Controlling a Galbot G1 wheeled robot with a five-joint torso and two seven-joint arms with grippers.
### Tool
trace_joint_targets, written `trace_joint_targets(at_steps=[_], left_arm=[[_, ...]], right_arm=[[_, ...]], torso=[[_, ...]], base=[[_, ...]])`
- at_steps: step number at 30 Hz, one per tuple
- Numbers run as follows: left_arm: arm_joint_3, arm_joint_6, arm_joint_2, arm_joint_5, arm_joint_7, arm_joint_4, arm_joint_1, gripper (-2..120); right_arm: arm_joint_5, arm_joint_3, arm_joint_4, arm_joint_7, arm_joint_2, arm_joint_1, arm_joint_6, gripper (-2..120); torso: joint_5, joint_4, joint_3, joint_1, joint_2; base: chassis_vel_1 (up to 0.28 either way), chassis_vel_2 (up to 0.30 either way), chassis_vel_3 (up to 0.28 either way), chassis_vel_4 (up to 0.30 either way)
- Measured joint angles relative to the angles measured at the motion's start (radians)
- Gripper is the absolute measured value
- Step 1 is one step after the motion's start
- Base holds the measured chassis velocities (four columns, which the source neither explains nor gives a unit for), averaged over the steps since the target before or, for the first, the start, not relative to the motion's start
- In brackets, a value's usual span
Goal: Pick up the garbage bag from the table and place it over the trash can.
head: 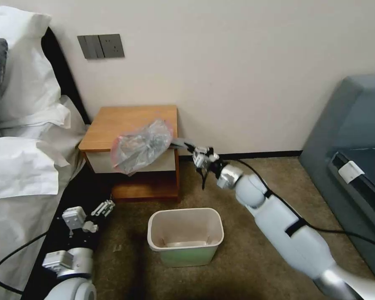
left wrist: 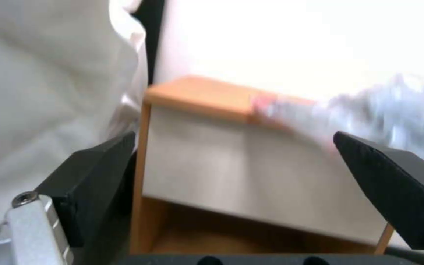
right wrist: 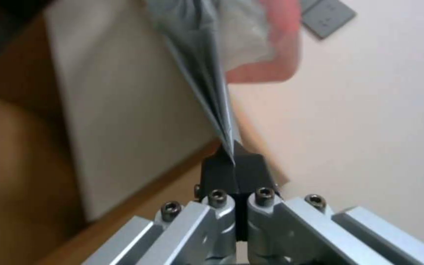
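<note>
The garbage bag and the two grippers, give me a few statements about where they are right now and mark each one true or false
1. The right gripper is shut on a corner of the garbage bag. True.
2. The garbage bag already lines the trash can. False: it hangs at the front edge of the table, and the can holds no bag.
3. The left gripper is open and holds nothing. True.
4. The left gripper is pinching the bag's pinkish-red edge. False: it sits low beside the bed, apart from the bag.
5. The trash can lies tipped on its side. False: it stands upright on the carpet in front of the table.
</note>
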Motion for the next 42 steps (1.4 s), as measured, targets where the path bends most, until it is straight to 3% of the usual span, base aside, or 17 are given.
trace_joint_targets(at_steps=[15, 28, 36, 42], left_arm=[[0.0, 0.001, 0.005, -0.05, -0.015, -0.036, 0.018, 100], [0.008, -0.014, 0.005, -0.031, -0.016, -0.001, 0.006, 100], [0.011, -0.018, -0.006, -0.018, -0.017, 0.024, -0.001, 100], [0.011, -0.018, -0.005, -0.017, -0.017, 0.03, -0.007, 100]], right_arm=[[-0.093, -0.039, 0.2, -0.014, -0.137, -0.272, 0.04, 0], [-0.064, -0.011, 0.268, -0.048, -0.233, -0.339, 0.002, 0], [0.01, -0.017, 0.267, -0.087, -0.246, -0.344, -0.016, 0], [0.072, -0.016, 0.303, -0.126, -0.286, -0.357, -0.027, 22]], torso=[[0.0, 0.0001, 0.0, 0.0, 0.0], [-0.0002, 0.0, 0.0, 0.0, 0.0], [-0.0001, 0.0, 0.0, 0.0, 0.0], [-0.0001, 0.0, 0.0, 0.0, 0.0]], base=[[0.0, 0.0, 0.0, 0.0], [0.0, 0.0, 0.0, 0.0], [0.0, 0.0, 0.0, 0.0], [0.0, 0.0, 0.0, 0.0]])
